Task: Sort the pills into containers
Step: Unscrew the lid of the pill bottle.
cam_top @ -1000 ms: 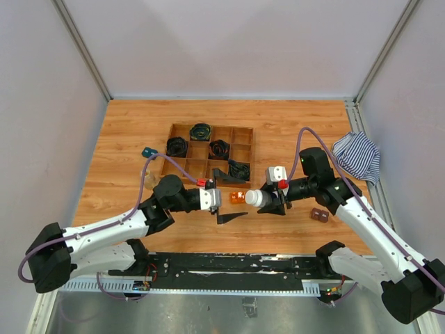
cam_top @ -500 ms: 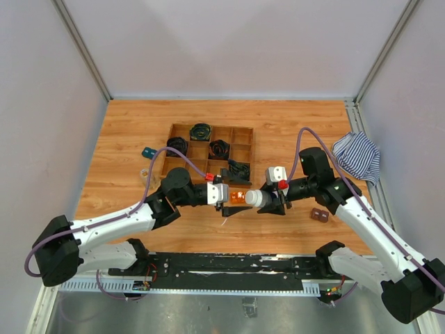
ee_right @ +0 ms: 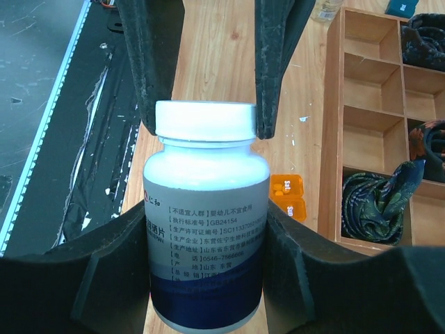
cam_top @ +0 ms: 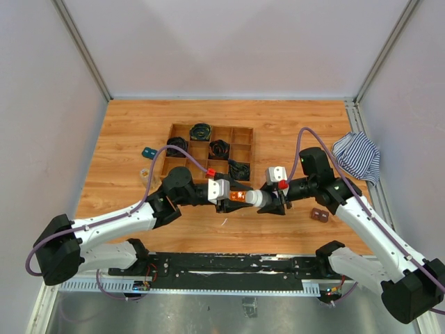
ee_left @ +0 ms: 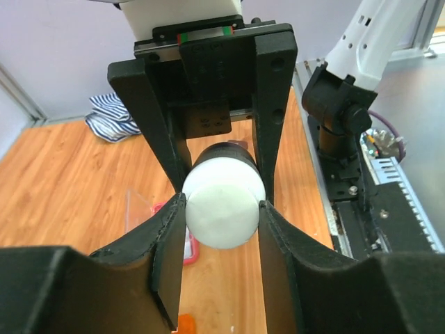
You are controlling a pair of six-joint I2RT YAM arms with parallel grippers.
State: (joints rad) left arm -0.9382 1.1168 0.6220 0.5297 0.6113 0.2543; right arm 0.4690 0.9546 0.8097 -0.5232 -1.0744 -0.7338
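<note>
One bottle (cam_top: 256, 198), held at both ends

In the lower middle of the top view the bottle is held level over the table (cam_top: 292, 132), just below the wooden tray (cam_top: 172, 129), bridging the two arms. The right gripper (cam_top: 268, 202) is clamped round its labelled body. In the right wrist view the jaws hug the lower half of the label from both sides, and the cap end points away toward the top of the frame. The left gripper (cam_top: 242, 199) is closed on the white cap (ee_left: 224, 212). At the centre of the left wrist view, both pads press against the cap's side wall with no gap showing.

The bottle looks like rigid, smooth plastic with a glossy label. It is probably light, and its opaque wall hides whatever is inside. The body should not crush under the jaws. The slick label could let it turn in the right grip once the cap is twisted, so a firm hold across the widest part of the body, as now, seems the sound place. The cap is short and plain-sided. The pads should sit square on its wall, not on the rim edge, or they may skid off.

An orange pill case (ee_right: 287, 196) lies on the table beside the tray, right of centre in the right wrist view, apart from the bottle.
</note>
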